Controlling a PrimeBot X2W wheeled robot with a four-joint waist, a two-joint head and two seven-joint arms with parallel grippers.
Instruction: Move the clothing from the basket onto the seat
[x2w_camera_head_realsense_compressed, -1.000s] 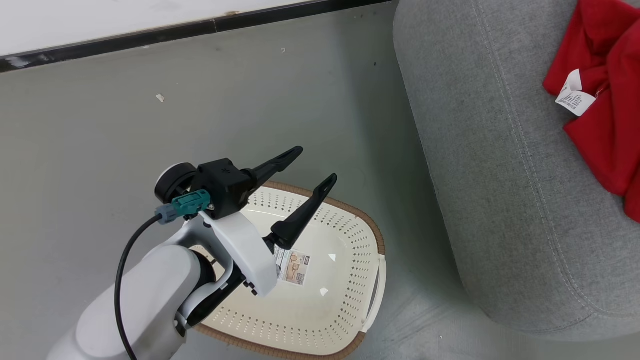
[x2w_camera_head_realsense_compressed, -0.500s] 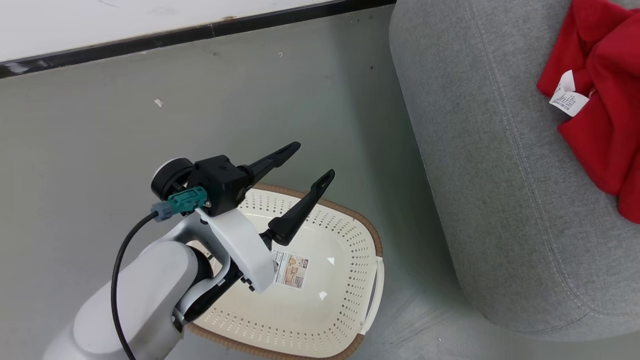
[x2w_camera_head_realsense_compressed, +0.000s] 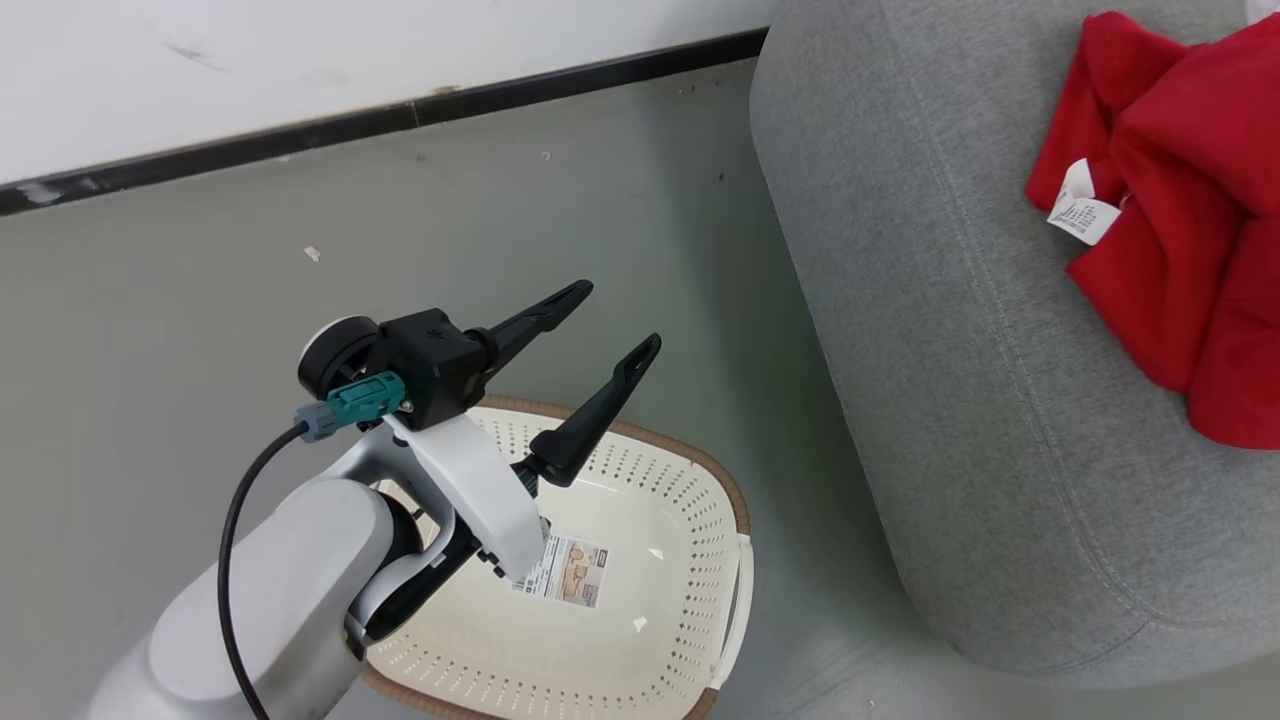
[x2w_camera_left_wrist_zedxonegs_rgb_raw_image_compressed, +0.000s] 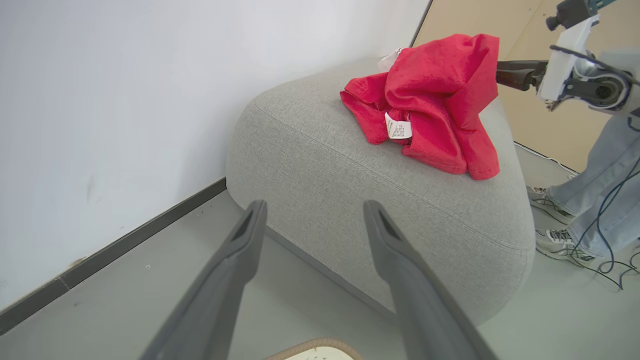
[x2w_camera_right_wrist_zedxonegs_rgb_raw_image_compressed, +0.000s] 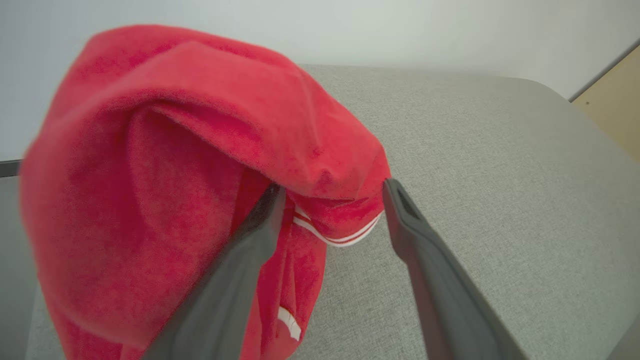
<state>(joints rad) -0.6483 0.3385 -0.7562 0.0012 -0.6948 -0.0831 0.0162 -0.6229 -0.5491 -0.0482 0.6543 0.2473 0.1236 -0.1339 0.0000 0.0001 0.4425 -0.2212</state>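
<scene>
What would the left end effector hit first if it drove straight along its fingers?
Most likely the rounded grey side of the seat, below the red garment on top. The left end effector, open, aims at it across floor; the way between looks free, though depth is unclear.

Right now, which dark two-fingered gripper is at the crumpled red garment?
The right gripper, open against the garment; the left gripper hangs open over the cream perforated basket.
</scene>
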